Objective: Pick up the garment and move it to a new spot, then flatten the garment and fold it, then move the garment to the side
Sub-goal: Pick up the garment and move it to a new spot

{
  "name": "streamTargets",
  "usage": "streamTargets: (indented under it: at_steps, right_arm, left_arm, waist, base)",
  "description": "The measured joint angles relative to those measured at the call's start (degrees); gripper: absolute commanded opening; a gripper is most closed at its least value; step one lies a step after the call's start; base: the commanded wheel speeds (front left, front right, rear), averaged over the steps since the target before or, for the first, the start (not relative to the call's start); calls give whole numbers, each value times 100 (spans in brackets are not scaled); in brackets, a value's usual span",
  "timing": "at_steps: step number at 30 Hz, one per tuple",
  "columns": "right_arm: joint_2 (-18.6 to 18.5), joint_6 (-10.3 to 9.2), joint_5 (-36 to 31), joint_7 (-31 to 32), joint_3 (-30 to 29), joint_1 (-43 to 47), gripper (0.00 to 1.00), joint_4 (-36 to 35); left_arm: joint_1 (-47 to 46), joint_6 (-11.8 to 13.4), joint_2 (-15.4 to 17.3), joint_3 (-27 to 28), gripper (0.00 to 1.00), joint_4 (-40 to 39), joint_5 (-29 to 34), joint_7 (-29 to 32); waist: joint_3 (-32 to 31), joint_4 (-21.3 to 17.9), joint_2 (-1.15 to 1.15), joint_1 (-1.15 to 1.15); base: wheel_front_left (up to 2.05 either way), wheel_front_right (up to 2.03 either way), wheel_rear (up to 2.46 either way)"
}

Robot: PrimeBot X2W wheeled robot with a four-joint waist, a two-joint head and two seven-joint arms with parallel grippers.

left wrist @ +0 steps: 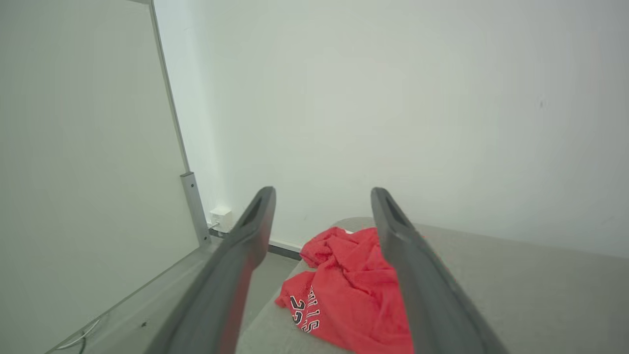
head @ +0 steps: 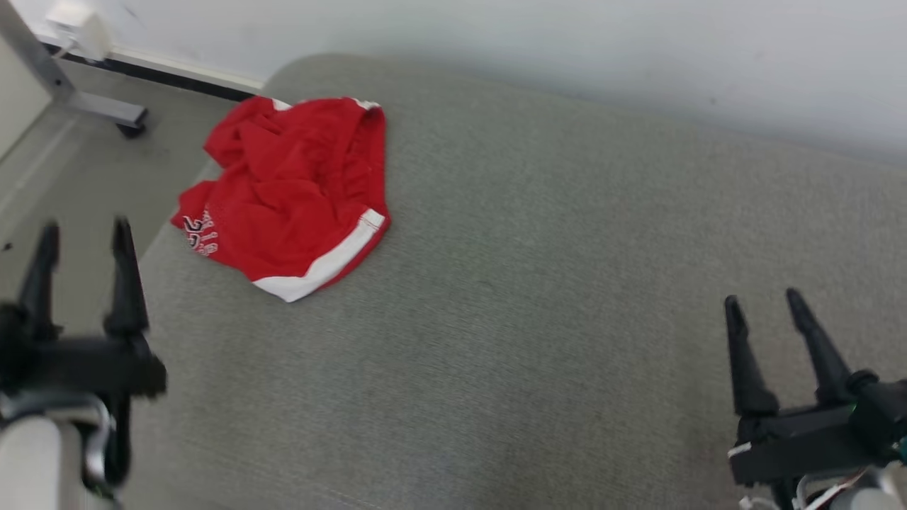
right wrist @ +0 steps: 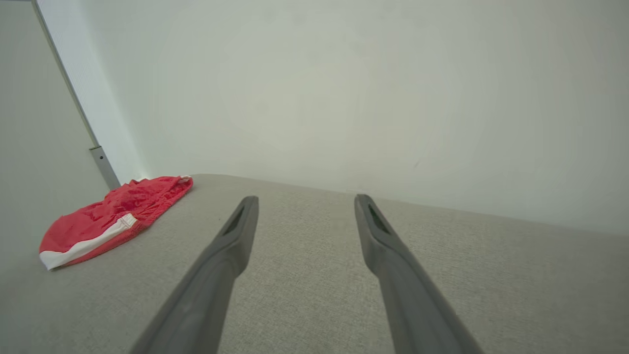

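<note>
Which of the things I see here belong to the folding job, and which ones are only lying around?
Belongs to the job:
- red garment, crumpled near the left edge of the grey padded surface
- left gripper and right gripper, both open and empty

Just lying about:
- metal frame foot, off the surface
- white box near it
</note>
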Motion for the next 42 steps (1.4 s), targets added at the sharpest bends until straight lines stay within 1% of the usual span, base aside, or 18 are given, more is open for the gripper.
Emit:
streamTargets:
  at_steps: [4,8,9,12,16,21,28,32,34,37,42]
  right_arm:
    - [-194,0,-68,89,-214,-245,100,-268]
    - [-379,0,-92,114,-604,-403,100,-499]
    - [-391,0,-92,107,-797,-424,100,-594]
    - [-355,0,-100,65,-1005,-421,100,-759]
    - [-282,0,-107,33,-1066,-415,100,-869]
    - [-216,0,-125,-18,-1078,-434,100,-926]
    - [-210,0,-137,-25,-1087,-541,100,-901]
    - [-252,0,-136,-26,-1077,-589,100,-884]
    - [-248,0,-138,-27,-1058,-607,100,-889]
    - [-252,0,-138,-45,-1051,-614,100,-873]
    - [-243,0,-141,-19,-1034,-623,100,-886]
  left_arm:
    - [-1079,-11,178,76,100,288,-100,0]
    - [-2092,-58,402,93,100,604,-151,33]
    - [-2548,-79,500,110,100,789,-214,71]
    - [-3087,-103,635,188,100,1151,-382,205]
    - [-3629,-146,918,257,100,1722,-467,358]
    - [-3927,-152,1213,285,100,2531,-494,592]
    - [-4027,-203,1346,245,100,3719,-667,956]
    - [-4095,-246,1390,172,100,4302,-748,1163]
    - [-4145,-250,1394,118,100,4590,-781,1371]
    - [-4196,-259,1355,90,100,4877,-962,1519]
    - [-4369,-282,1368,-68,100,5256,-1095,2016]
  waist:
    - [350,-279,0,1]
    - [748,-596,0,1]
    - [943,-774,1,1]
    - [1215,-1052,1,0]
    - [1551,-1425,1,1]
    - [1896,-1862,1,0]
    - [2237,-2299,1,0]
    - [2365,-2418,1,0]
    - [2404,-2446,1,0]
    - [2427,-2463,1,0]
    - [2398,-2481,-1,-2]
  base:
    - [0,0,0]
    - [0,0,0]
    - [0,0,0]
    - [0,0,0]
    - [0,0,0]
    - [0,0,0]
    - [0,0,0]
    - [0,0,0]
    - [0,0,0]
    - [0,0,0]
    - [0,0,0]
